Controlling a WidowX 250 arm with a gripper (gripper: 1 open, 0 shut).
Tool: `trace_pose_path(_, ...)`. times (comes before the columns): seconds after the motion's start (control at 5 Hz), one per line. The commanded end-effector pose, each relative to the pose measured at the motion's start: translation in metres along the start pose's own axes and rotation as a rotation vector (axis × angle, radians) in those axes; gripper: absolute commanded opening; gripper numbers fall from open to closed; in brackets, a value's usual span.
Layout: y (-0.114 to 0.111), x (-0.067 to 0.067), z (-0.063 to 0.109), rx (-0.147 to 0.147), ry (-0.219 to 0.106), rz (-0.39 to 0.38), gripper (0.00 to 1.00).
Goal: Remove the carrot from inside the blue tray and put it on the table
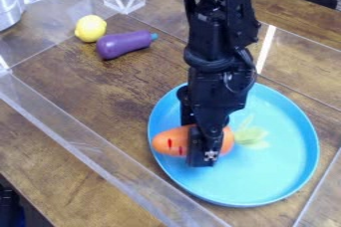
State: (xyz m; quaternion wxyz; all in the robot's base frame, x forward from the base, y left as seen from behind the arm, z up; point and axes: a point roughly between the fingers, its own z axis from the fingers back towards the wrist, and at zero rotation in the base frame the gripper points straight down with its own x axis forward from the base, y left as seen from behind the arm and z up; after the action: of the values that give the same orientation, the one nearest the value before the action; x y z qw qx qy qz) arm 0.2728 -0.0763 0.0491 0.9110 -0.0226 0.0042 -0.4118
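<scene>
Clamped on the carrot, the gripper points straight down with its fingers pressed across the orange body, just behind the green top. Whether the carrot is already clear of the plate surface is hard to tell from this angle; it sits low inside the tray, toward the left rim. It looks like a light, stiff plastic toy (smooth, so likely a little slippery), and the thick middle of the body is the sensible place to hold it; the leafy end seems too thin and floppy to trust. Beyond the tray, an eggplant and a lemon lie well apart from it, toward the table's far left corner.
</scene>
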Motion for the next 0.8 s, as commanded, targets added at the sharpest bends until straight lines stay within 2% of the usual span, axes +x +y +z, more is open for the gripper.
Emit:
trace_pose_path(0.0, 0.0103, 0.0039, 0.0260, 0.054, -0.075, 0.010, 0.00)
trace_pose_path(0.6, 0.0138, -0.0008, 0.0307, 0.060, -0.072, 0.007, 0.00)
